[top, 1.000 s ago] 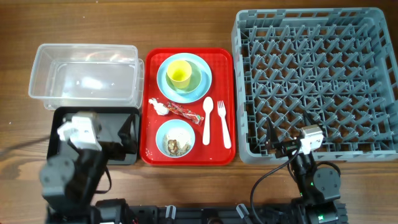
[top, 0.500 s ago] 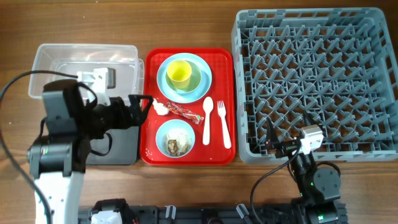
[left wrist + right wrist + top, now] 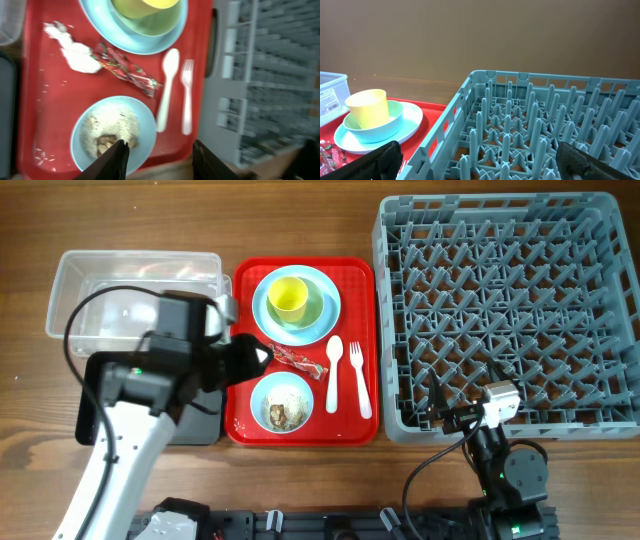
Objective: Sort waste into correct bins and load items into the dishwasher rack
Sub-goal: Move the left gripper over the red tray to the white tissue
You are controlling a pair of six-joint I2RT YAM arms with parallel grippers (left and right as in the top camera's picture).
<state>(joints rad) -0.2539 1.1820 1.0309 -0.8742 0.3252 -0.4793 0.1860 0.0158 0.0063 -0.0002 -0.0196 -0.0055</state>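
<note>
Closest to the robot, the right gripper point(image 3: 477, 152) sits low at the near edge of the big square grey plastic dishwasher rack point(image 3: 510, 310), fingers spread wide with nothing between them. The left gripper point(image 3: 160, 150) hangs over the left side of the flat red plastic tray point(image 3: 243, 395), jaws partway apart and not gripping anything. In its wrist view the fingers frame the near rim of the small light blue bowl point(image 3: 281, 402), which has brownish crumbly food scraps point(image 3: 102, 140) in it. Just right of that bowl lie the white plastic spoon point(image 3: 334, 372) and white plastic fork point(image 3: 359, 378), side by side, handles toward the robot. A bit further back, the red printed snack wrapper point(image 3: 127, 70) lies diagonally with the crumpled white tissue point(image 3: 75, 52) touching its left end. At the far end of the tray is the round light blue plate point(image 3: 296, 340), carrying the pale green bowl point(image 3: 320, 307) with the yellow cup point(image 3: 288, 297) upright inside it. Left of the red tray, the shallow black rectangular tray point(image 3: 205, 425) is mostly under the left arm, and beyond it sits the clear rectangular plastic tub point(image 3: 140, 256).
</note>
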